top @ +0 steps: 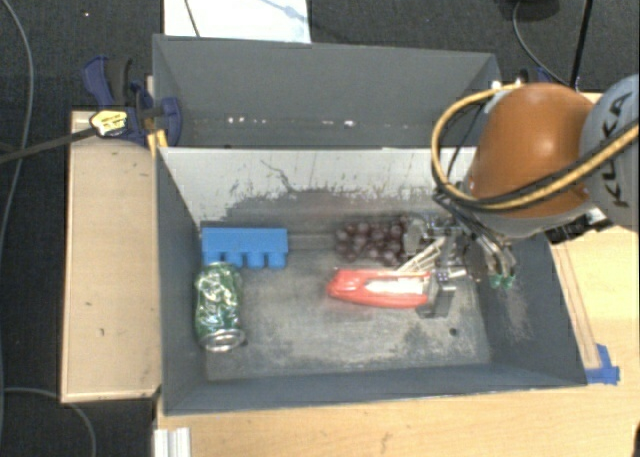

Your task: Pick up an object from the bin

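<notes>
hand (438, 283) by red obj (372, 288), rt end

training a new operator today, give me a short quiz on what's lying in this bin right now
1. Multiple choice: which thing lies nearest the pincer? A) the blue block B) the red elongated thing C) the green can
2. True or false: the green can stands upright in the middle of the bin.
3. Fill in: the bunch of dark grapes lies between the red elongated thing and the bin's ____ wall.

Key: 1 B. 2 false; it lies on its side at the left, just in front of the blue block. 3 back.
</notes>
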`<act>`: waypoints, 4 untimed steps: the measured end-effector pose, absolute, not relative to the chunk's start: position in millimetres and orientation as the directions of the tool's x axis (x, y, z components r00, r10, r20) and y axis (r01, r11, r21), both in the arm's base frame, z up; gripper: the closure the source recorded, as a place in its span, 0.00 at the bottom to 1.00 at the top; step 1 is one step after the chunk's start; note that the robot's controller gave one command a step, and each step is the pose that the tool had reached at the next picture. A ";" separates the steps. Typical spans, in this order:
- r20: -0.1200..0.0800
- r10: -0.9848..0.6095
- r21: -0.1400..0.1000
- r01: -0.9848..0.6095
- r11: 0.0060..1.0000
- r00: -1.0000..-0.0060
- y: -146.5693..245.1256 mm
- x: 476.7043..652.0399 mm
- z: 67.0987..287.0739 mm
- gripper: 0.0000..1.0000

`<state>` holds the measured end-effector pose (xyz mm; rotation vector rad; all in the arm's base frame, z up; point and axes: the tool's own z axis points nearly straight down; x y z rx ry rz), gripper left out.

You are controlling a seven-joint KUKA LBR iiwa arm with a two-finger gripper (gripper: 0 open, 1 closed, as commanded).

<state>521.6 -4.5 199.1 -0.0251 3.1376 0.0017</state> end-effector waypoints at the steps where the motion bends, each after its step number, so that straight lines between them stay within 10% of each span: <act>1: -0.006 0.020 0.001 0.020 1.000 -1.000 -7.0 521.4 192.0 0.00; 2: -0.001 -0.079 0.000 -0.079 0.997 -0.997 23.0 533.3 197.0 0.00; 4: -0.004 -0.098 -0.001 -0.098 0.995 -0.995 9.1 518.4 137.9 0.00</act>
